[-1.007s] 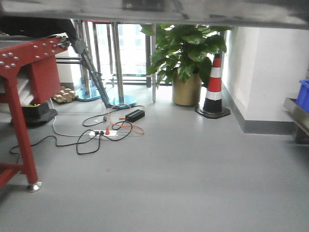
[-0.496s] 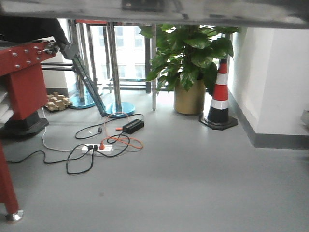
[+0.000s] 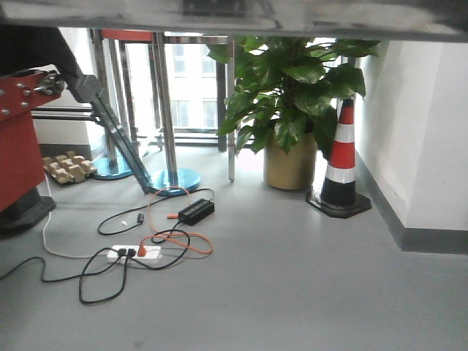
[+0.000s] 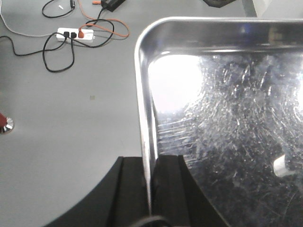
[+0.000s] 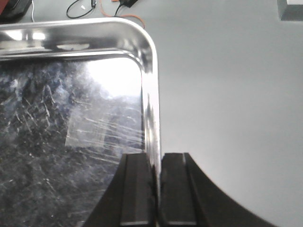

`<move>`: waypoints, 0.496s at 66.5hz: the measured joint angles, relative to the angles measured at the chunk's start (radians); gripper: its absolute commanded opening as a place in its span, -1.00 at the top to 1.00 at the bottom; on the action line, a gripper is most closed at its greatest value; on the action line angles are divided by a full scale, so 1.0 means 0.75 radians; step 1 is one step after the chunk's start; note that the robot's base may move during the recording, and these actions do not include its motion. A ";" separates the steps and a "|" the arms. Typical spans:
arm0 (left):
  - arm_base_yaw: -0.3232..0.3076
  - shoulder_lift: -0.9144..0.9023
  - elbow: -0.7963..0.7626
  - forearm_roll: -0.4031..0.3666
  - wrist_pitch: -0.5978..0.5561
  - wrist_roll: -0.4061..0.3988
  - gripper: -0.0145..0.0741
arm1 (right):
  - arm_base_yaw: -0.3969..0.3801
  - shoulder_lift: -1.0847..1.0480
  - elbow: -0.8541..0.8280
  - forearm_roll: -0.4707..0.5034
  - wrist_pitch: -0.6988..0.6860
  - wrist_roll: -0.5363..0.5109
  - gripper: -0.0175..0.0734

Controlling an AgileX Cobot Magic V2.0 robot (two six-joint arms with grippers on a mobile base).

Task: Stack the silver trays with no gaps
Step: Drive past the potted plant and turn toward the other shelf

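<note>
Grey floor (image 3: 292, 292) in front view; plant (image 3: 292, 80) at 1 o'clock, cone (image 3: 340, 157) at 3, power strip (image 3: 135, 253) with cables at 8. Left wrist: tray (image 4: 227, 118) fills 3 o'clock, left gripper (image 4: 147, 172) at 6 pinching its left rim. Right wrist: right gripper (image 5: 156, 172) at 6 clamped on tray's right rim, tray spreading toward 9.
</note>
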 measured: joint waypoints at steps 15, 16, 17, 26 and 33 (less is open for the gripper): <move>0.000 0.000 0.000 0.015 0.000 0.000 0.69 | 0.000 0.000 0.000 0.000 -0.002 0.000 0.65; 0.000 0.000 0.000 0.018 0.000 0.000 0.69 | 0.000 0.000 0.000 -0.002 -0.002 0.000 0.65; 0.000 0.000 0.000 0.020 0.000 0.000 0.69 | 0.000 0.000 0.000 -0.002 -0.002 0.000 0.65; 0.000 0.000 0.000 0.042 0.000 0.000 0.69 | 0.000 0.000 0.000 -0.002 -0.002 0.000 0.65; 0.000 0.000 0.000 0.045 0.000 0.000 0.69 | 0.000 0.000 0.000 -0.002 -0.005 0.000 0.65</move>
